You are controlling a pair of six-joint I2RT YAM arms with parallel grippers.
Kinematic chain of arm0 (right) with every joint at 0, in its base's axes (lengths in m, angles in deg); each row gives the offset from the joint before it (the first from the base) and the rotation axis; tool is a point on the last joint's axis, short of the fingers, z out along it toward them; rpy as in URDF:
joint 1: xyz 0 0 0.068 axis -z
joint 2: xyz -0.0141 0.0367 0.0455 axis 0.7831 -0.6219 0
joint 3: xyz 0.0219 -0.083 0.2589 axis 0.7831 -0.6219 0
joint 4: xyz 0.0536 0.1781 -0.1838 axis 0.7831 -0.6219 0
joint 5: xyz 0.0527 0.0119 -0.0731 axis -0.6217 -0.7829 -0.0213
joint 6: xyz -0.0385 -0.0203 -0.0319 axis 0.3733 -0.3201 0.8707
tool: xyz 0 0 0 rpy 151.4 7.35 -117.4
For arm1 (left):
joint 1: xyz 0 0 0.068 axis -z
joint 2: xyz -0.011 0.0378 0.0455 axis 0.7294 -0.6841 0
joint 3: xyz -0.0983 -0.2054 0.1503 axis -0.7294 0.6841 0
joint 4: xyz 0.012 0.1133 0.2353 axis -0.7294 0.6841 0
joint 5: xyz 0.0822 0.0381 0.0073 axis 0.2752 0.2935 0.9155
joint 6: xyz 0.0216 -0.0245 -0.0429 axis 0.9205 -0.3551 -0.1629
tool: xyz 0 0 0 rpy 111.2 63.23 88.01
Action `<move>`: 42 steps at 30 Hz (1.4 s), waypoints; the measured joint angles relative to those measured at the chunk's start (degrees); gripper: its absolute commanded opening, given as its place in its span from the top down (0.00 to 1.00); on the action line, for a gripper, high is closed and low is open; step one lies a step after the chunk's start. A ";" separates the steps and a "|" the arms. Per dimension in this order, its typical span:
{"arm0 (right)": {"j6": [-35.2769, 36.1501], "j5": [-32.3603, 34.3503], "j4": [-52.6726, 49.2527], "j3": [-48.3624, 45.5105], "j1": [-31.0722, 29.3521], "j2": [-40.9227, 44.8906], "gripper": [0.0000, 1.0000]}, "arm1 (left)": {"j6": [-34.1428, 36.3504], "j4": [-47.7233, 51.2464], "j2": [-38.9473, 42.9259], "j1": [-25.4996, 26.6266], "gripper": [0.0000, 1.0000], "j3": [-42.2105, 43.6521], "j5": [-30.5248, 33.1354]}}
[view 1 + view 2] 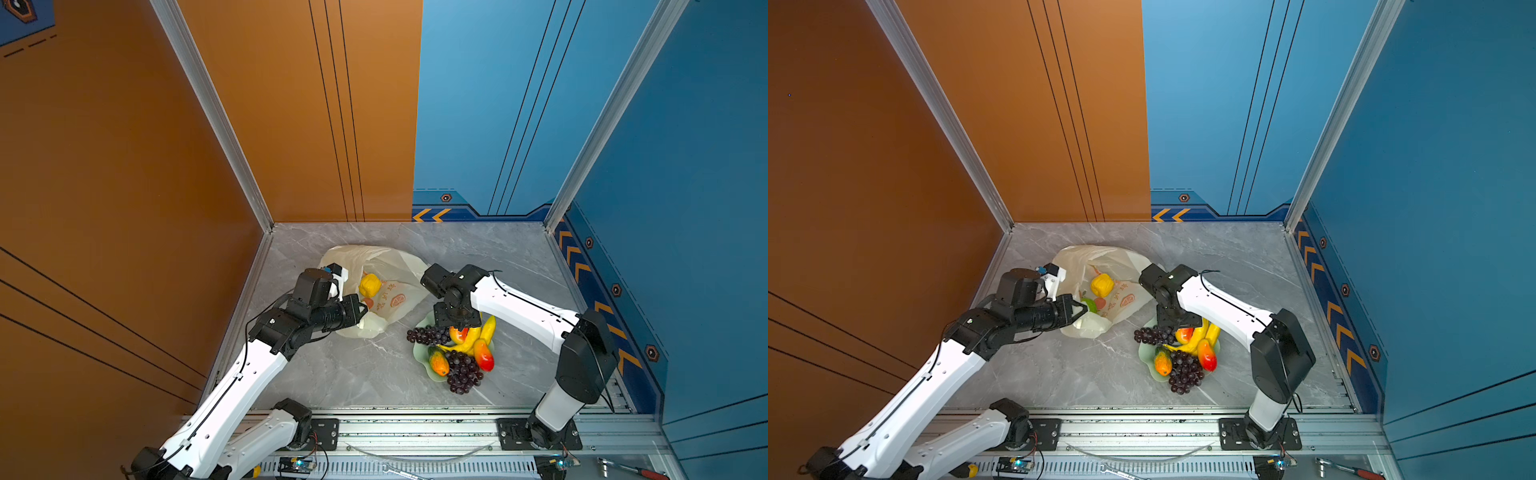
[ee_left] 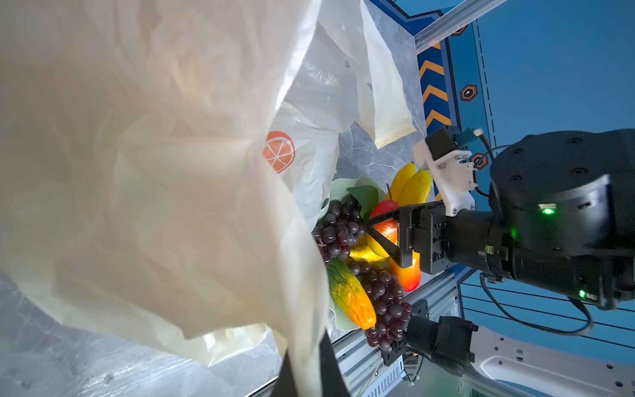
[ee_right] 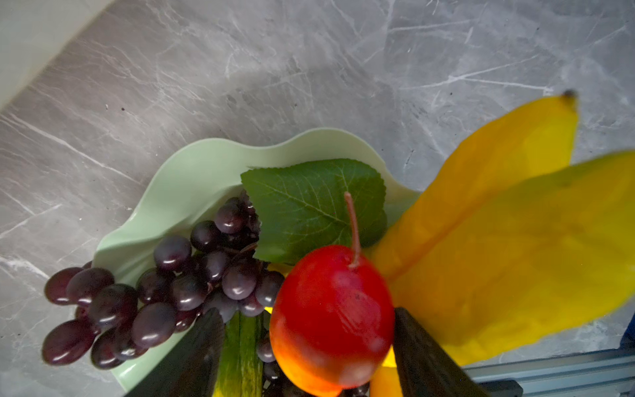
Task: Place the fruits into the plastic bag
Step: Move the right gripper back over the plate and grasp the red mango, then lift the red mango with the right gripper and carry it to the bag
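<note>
The left pincer (image 1: pixel 362 309) is clamped tight on the near rim of the thin, crinkly, cream-white translucent plastic bag (image 1: pixel 390 266). It lifts that edge off the grey marble worktop (image 1: pixel 353 374) so the mouth gapes toward the right arm, apparently to hold the opening up while the other arm loads. In both top views a bumpy yellow ball-shaped toy fruit (image 1: pixel 369 284) lies inside the bag, with a small orange-green one (image 1: pixel 1094 304) beside it near the held rim.

The remaining fruit is piled in the pale green wavy-edged dish (image 3: pixel 178 192), just beside the bag. The right pincer (image 3: pixel 305 314) hangs over the dish with jaws wide, its dark fingers (image 3: pixel 422 354) straddling the glossy red-orange toy mango (image 3: pixel 330 319). One finger looks to be against the skin, but a gap shows on the other side, so nothing is gripped yet. That mango rests on the yellow toy bananas (image 3: pixel 498 223), next to a dark purple grape bunch (image 3: pixel 171 285). It was probably picked because it sits topmost and free.

A second grape bunch (image 1: pixel 463 372), a second mango (image 1: pixel 484 355) and a green-orange oblong fruit (image 1: pixel 438 361) also wait in the dish
</note>
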State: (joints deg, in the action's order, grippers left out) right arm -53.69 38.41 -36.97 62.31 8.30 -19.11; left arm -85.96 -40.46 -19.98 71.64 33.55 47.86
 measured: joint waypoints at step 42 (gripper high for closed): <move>0.02 -7.82 1.44 5.18 5.35 7.34 0.56 | -0.20 -0.04 -1.18 0.07 1.00 -0.04 0.09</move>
State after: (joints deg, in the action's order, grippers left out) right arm -53.67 30.58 -35.53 67.49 13.66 -11.77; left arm -86.15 -40.50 -21.16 71.70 33.51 47.94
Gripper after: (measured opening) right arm 0.461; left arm 0.045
